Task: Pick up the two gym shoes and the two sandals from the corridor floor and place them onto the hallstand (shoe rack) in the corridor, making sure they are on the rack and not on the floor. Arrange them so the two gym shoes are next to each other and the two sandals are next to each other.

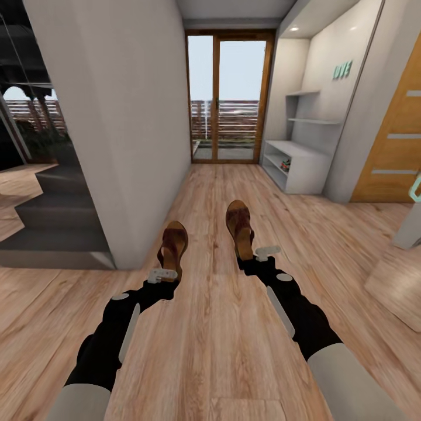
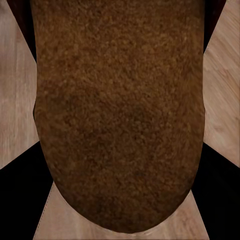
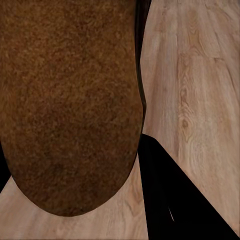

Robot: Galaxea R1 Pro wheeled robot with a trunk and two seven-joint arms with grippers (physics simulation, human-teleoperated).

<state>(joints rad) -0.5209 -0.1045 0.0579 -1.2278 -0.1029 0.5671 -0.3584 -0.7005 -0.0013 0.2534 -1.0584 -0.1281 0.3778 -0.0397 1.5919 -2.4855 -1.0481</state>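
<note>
Each arm's jaws are clamped on one sandal, left sandal (image 1: 173,245) and right sandal (image 1: 240,227); the hallstand (image 1: 295,166) lower shelf holds a small item, too far to identify.

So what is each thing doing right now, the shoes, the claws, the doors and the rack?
Left sandal: held up off the floor in the left claw.
Right sandal: held up in the right claw.
Hallstand: far ahead on the right, with something small and colourful in its lower opening.
Glass doors: shut.
Wooden door: shut.
</note>
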